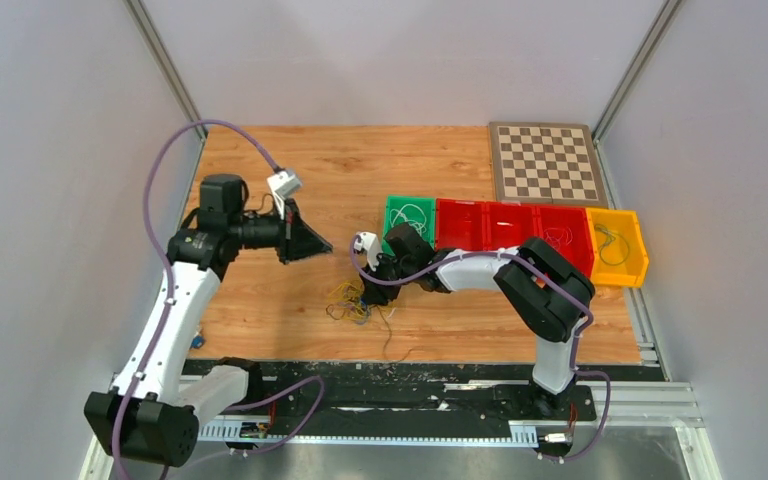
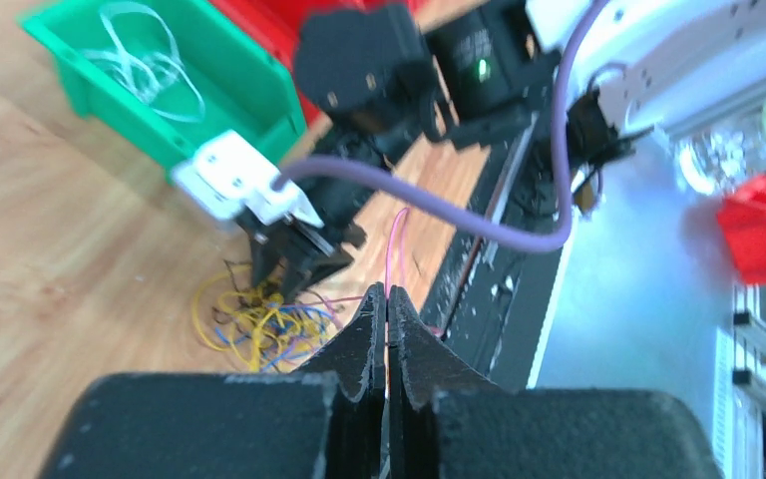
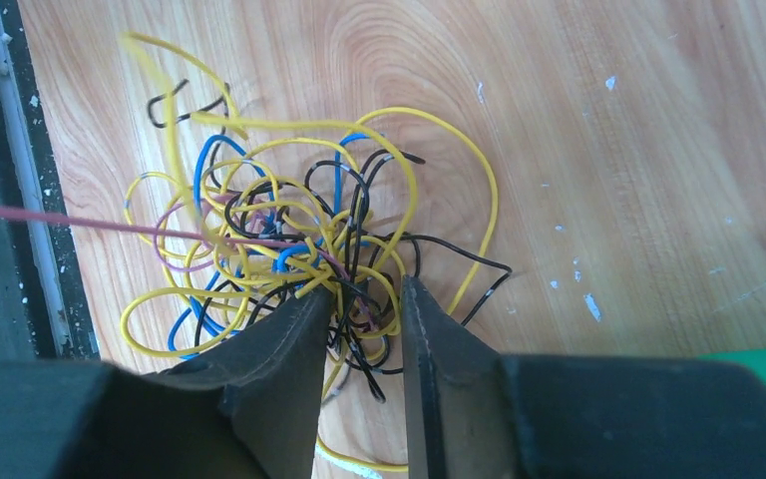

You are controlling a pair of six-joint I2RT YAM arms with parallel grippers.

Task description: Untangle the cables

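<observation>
— Where are the cables (image 3: 289, 249)?

— Tangled on the worktop (image 3: 608, 180), right at the tips of the right fingers (image 3: 415, 304), which stand narrowly apart astride some strands.

— And the left fingers (image 2: 387, 299)?

— Pressed together, pinching a thin pink wire (image 2: 396, 244) that leads from the tangle.
</observation>
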